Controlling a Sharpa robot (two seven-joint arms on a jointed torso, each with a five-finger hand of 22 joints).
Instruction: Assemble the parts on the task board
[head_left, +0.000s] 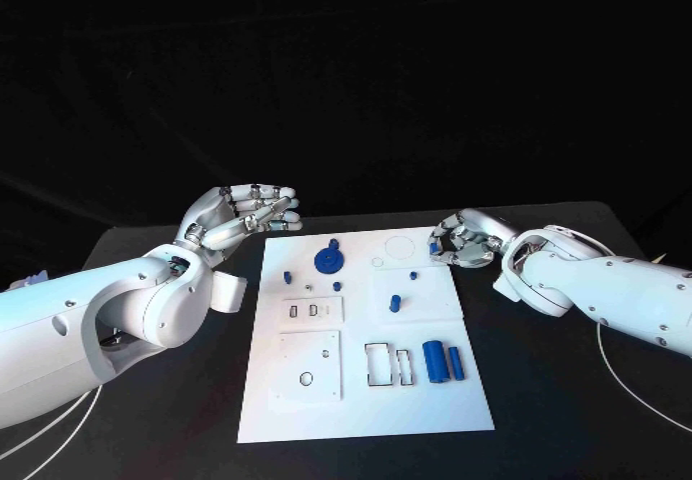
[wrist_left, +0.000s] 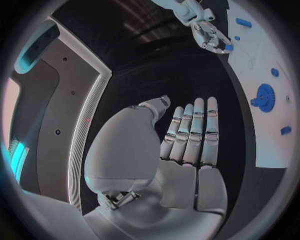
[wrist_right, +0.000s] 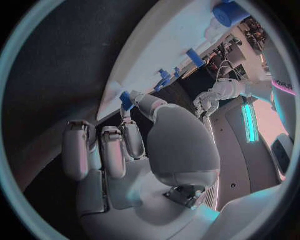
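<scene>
board: task board (head_left: 361, 400) lay mid-table, long axis running away from the robot.
gear: one blue gear (head_left: 330, 261) stood near the far edge, beside the left hand.
cylinders: two blue cylinders (head_left: 443, 361) lay side by side at the near right, parallel to the long axis.
small parts: roughly five small blue pegs (head_left: 394, 301) mid-board.
right hand (head_left: 464, 241): at the far-right corner, pinched a small blue part (wrist_right: 127, 100).
left hand (head_left: 245, 217): at the far-left corner, fingers apart, empty.
nearer: right hand probably placed next.
</scene>
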